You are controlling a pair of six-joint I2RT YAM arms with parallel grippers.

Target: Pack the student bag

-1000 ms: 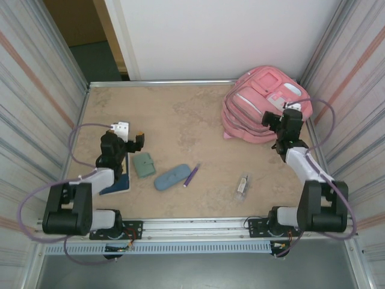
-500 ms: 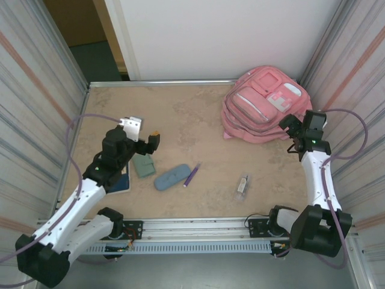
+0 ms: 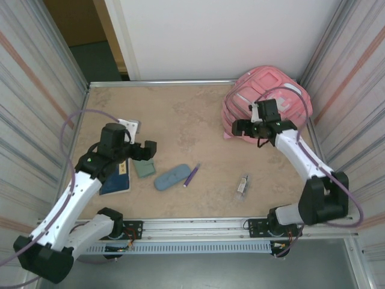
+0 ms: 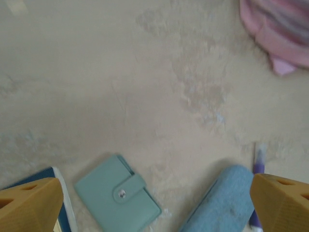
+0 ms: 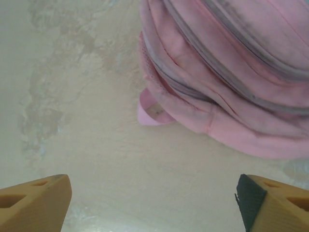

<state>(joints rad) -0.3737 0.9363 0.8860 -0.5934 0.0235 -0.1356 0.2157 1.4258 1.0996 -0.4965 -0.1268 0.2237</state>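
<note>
EDITOR: Swung inward from the right-hand wall since the earlier frame, the right arm now reaches across the front of the bag, upper right of the overhead view. And the left arm?

REPORTER: It has risen higher and stretched out. The left pincer [image 4: 157,195] hangs wide over the small green snap wallet [image 4: 118,195] and the blue-grey oval pouch [image 4: 219,203], gripping nothing.

EDITOR: Where exactly is the bag?

REPORTER: The large pink fabric backpack [image 3: 274,84] sits slumped on the beige counter [image 3: 180,114] in the upper right corner, near the back rail and the right wall. The right pincer [image 5: 152,198] is spread wide and empty, over bare counter just short of the bag's lower edge.

EDITOR: How will it handle?

REPORTER: Soft and floppy, by the look of it. The padded cloth should sag and fold rather than hold its shape. It is probably light while unpacked, and not slippery. Pinching a flat panel would likely gather only loose fabric. The grey zipper seams [image 5: 217,63] are the way in, though no pull can be made out. The small pale pink tab [image 5: 153,112] at the bottom edge, or a bunched seam, looks the firmest bite.
</note>
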